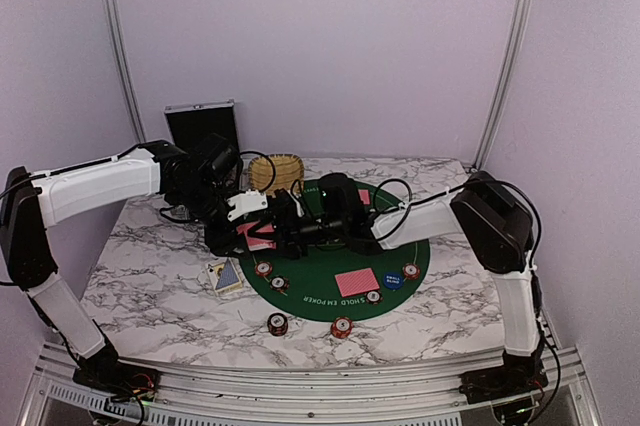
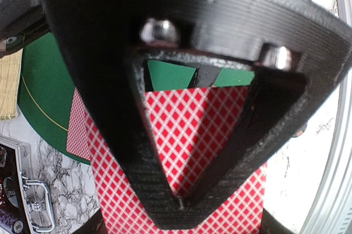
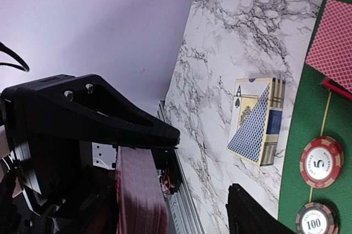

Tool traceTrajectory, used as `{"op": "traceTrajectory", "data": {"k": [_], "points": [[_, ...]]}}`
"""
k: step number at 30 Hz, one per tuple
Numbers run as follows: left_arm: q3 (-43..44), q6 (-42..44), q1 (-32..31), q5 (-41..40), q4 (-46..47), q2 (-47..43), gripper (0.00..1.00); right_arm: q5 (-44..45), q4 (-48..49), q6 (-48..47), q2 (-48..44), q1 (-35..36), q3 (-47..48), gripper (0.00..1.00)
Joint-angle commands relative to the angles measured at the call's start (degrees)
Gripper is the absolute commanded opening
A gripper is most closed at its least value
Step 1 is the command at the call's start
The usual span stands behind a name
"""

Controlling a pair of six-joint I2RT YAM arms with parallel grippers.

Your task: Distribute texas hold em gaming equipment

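Observation:
My left gripper (image 2: pixel 181 202) is shut on a deck of red-backed playing cards (image 2: pixel 201 129), held above the green poker mat (image 2: pixel 49 91). In the top view the left gripper (image 1: pixel 252 229) and the right gripper (image 1: pixel 297 228) meet over the mat's left side (image 1: pixel 410 246). The right gripper (image 3: pixel 203 162) stands open, and the deck's pinkish edge (image 3: pixel 138 190) lies just under its upper finger (image 3: pixel 137 124), apart from the lower finger (image 3: pixel 253 215). A face-down card (image 1: pixel 357 282), a blue disc (image 1: pixel 393 280) and red-and-white chips (image 1: pixel 263 269) lie on the mat. Two chips (image 1: pixel 277 323) sit off the mat.
A blue-and-yellow card box (image 1: pixel 227 276) lies on the marble left of the mat, also in the right wrist view (image 3: pixel 256 121). The wicker basket (image 1: pixel 275 173) and the black case (image 1: pixel 202 126) stand at the back. Chips marked 5 (image 3: pixel 322 161) and 100 (image 3: pixel 314 220) sit near the mat's edge.

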Motion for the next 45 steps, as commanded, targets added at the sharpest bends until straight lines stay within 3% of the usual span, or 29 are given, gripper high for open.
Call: {"op": "traceTrajectory", "data": {"k": [1,15,34,41,45], "points": [[0.4,0.2,0.1,0.5,-0.5,-2.9,0.15,2.2,-5.9,-3.6,-2.5,-1.0,-0.8,0.61],[0.2,0.2,0.2,0.5,-0.5,-3.1,0.15,3.0,-8.7,-6.1,-6.2,-1.8,-2.7,0.35],[0.3,0.2,0.2,0.4,-0.5,-2.9,0.14,3.2,-8.3,-6.0,-10.1,-3.2,-6.3,0.14],[0.0,0.2,0.2,0.3,-0.5,-2.9,0.14,1.1,2.9,2.0,-11.0,-4.2,-10.8,0.1],[-0.1,0.2,0.2,0.1,-0.5,-2.8,0.14,2.3,-2.6,-1.8,-11.3,-4.2,-9.6,0.1]]}}
